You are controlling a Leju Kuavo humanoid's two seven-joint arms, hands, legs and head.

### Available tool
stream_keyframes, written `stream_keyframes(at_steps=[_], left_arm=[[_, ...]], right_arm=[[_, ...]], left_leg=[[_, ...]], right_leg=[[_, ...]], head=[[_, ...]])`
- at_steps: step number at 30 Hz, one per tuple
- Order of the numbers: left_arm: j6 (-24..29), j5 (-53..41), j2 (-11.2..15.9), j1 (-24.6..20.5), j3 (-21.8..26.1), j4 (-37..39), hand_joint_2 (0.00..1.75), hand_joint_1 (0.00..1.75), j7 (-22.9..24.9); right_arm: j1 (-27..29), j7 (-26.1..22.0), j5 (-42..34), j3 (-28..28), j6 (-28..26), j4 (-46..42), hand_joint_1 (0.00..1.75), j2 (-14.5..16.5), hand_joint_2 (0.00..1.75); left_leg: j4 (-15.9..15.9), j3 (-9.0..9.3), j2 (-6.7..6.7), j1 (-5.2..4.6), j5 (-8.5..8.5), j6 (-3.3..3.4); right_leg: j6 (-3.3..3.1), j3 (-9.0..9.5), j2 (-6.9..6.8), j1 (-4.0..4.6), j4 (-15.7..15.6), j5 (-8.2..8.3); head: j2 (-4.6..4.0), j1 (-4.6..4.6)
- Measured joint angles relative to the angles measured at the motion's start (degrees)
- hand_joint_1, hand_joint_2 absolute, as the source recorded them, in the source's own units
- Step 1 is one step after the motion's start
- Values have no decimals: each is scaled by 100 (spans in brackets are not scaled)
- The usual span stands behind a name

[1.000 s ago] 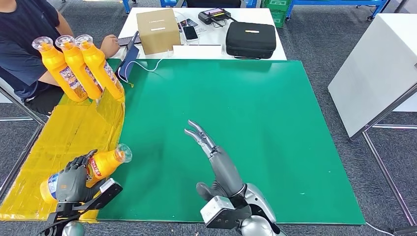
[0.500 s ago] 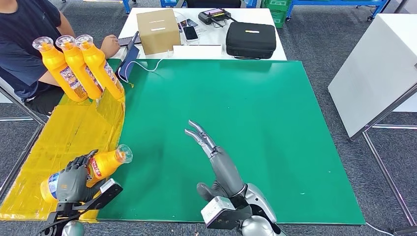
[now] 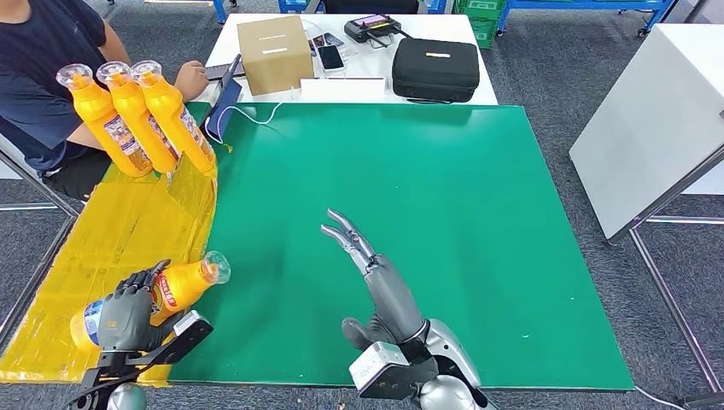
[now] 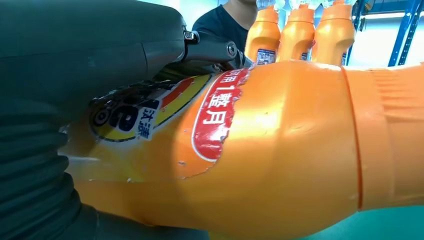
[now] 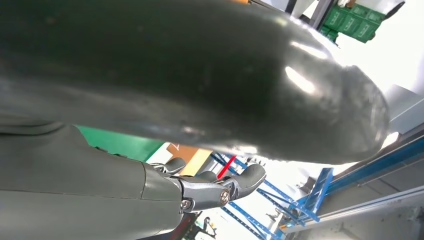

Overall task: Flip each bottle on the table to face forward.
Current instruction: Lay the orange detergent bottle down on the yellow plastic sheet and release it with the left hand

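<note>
Bottle (image 3: 162, 293) near left, lying down | my left hand (image 3: 126, 314) wraps its fat middle | looks smooth, maybe slippery | right hand (image 3: 376, 273) flat, holding nothing

floor: grey carpet (image 3: 546, 77) | white table (image 3: 359, 90) | blue racking (image 3: 580, 7)

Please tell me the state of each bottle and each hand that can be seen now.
Lying orange bottle: on its side, held.
Three orange bottles: upright, in a row.
Left hand: grips the lying bottle.
Right hand: open, fingers extended, holds nothing.
</note>
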Motion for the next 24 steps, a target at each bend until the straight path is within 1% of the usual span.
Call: stream_keyframes(at_steps=[2,4,6,8,11,15,22,24], left_arm=[[-133,-425,113,-10,-127,134,0,0,73],[-137,-1216,388,-64,-506,487,0,0,187],[39,-1708,644,-177,-901,862,0,0,266],[117,-1802,807,-295,-1135,1104,0,0,325],[97,-1776,981,-391,-1363,1280,0,0,374],[28,-1707,1071,-407,-1511,1349,0,0,387],[30,-1448,1084,-390,-1573,1367,0,0,275],[31,-1262,1082,-380,-1576,1359,0,0,156]], right_arm=[[-58,-37,-160,1,96,13,0,-4,0],[-210,-100,-396,-4,243,69,0,-14,0],[-357,-137,-514,-33,326,136,0,-23,0],[-436,-150,-545,-66,362,181,0,-26,0],[-468,-154,-551,-80,374,227,0,-26,0],[-467,-155,-549,-85,374,267,0,-28,0],[-467,-155,-527,-89,369,312,0,-28,0],[-465,-155,-507,-89,368,314,0,-28,0]], left_leg=[[0,0,2,0,0,0],[-1,7,0,0,0,0],[-3,23,-22,-1,0,-1],[-5,38,-44,-2,0,-1],[-6,43,-48,-3,1,1],[-6,45,-47,-3,6,6],[-4,46,-49,-4,7,7],[-4,48,-48,-4,8,7]], right_leg=[[0,0,1,0,0,0],[-1,4,-2,-1,0,-1],[-4,8,-22,-2,0,-6],[-9,18,-42,-3,-1,-12],[-12,49,-46,-2,-1,-13],[-11,61,-46,-3,-1,-9],[-10,63,-48,-3,-1,-8],[-10,62,-48,-3,-1,-8]], head=[[0,1],[0,1],[0,0],[0,0],[0,-1],[0,1],[0,0],[0,0]])
